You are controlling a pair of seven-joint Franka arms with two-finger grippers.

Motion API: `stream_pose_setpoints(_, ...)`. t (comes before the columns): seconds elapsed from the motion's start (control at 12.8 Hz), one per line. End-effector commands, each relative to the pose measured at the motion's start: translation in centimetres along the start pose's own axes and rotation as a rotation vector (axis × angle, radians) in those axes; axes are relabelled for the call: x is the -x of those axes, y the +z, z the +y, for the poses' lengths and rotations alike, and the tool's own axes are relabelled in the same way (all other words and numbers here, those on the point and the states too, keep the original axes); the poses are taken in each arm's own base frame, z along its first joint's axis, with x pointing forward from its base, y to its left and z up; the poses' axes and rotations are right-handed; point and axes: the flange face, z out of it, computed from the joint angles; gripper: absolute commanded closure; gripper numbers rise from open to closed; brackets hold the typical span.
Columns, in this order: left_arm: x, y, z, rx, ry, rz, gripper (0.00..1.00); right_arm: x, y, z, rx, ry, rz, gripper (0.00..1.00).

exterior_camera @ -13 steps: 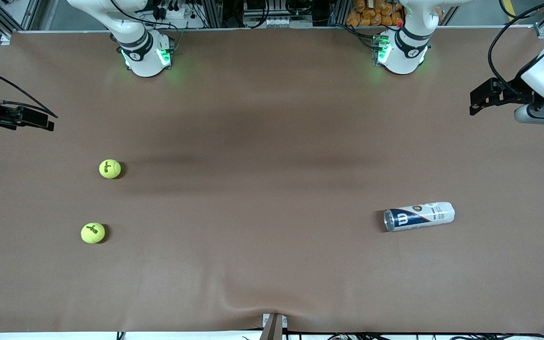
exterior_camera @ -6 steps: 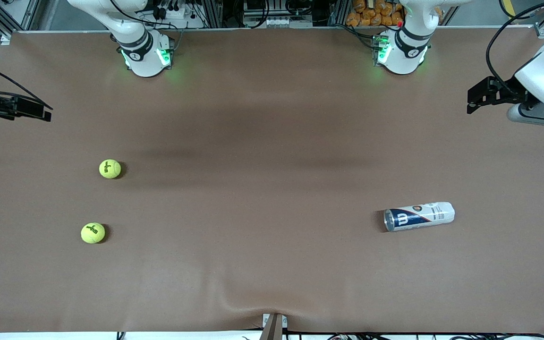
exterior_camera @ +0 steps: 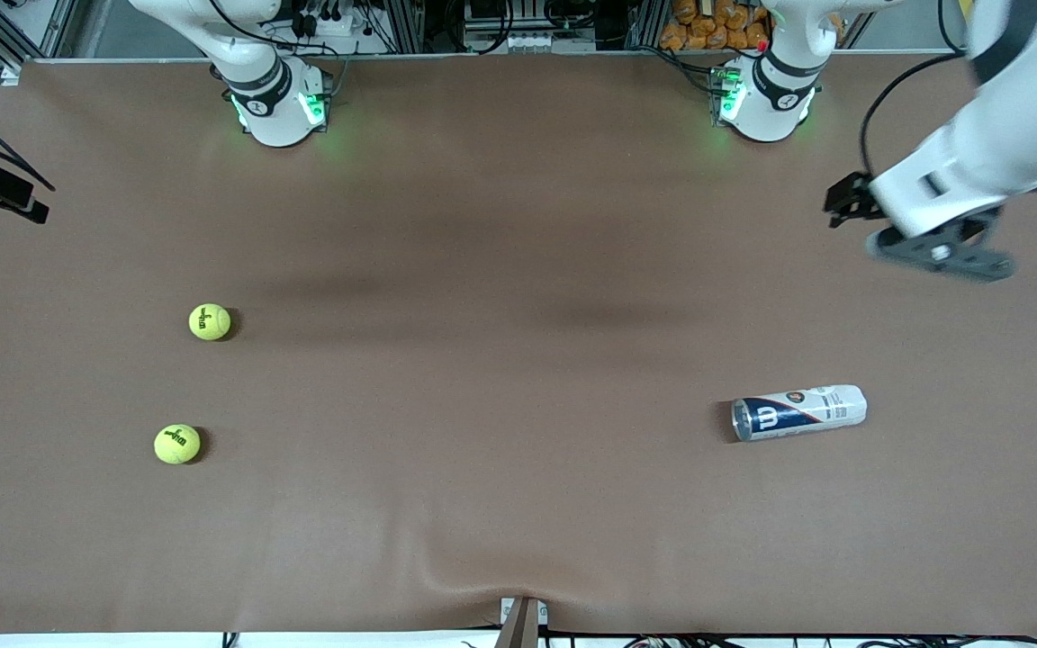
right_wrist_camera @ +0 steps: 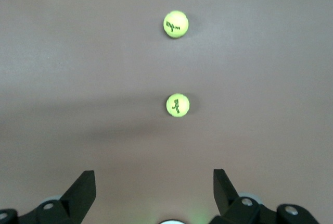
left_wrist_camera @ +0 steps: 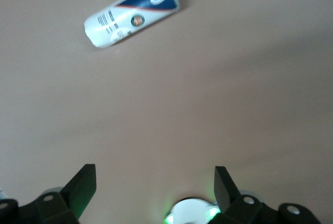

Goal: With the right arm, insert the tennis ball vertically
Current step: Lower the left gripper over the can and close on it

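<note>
Right gripper (right_wrist_camera: 153,193) spread over brown table (exterior_camera: 518,270), left gripper (left_wrist_camera: 155,190) spread, moving down.

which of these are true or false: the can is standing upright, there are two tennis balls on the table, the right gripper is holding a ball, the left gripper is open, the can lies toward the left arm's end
The can is standing upright: false, it lies on its side on the table.
Two tennis balls on the table: true, one ball and a nearer ball.
The right gripper holds a ball: false, it is open and empty.
The left gripper is open: true.
The can lies toward the left arm's end: true.
</note>
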Motion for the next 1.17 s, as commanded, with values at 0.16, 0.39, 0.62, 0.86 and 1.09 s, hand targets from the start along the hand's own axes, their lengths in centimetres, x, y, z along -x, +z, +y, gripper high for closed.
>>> stream_pose_setpoints(0.16, -4.3, 8.7, 2.0, -0.117, 0.174, -0.092, 0.00, 1.0, -0.8, -4.3, 0.040, 0.049, 0.038, 0.00)
stream_pose_setpoints(0.39, -7.1, 12.6, -0.2, -0.179, 0.412, -0.117, 0.00, 1.8, -1.2, -4.6, 0.041, 0.042, 0.038, 0.00)
stream_pose_setpoints(0.62, -9.2, 17.2, -5.9, -0.163, 0.637, -0.109, 0.00, 1.6, -1.2, -4.5, 0.040, 0.026, 0.046, 0.00)
stream_pose_setpoints(0.86, -11.2, 19.6, -5.6, -0.290, 0.769, -0.141, 0.00, 0.9, -1.2, -3.7, 0.040, -0.013, 0.074, 0.00)
stream_pose_setpoints(1.09, -13.8, 22.6, -4.5, -0.378, 1.032, -0.134, 0.00, 0.8, -1.3, -3.8, 0.041, -0.031, 0.079, 0.00)
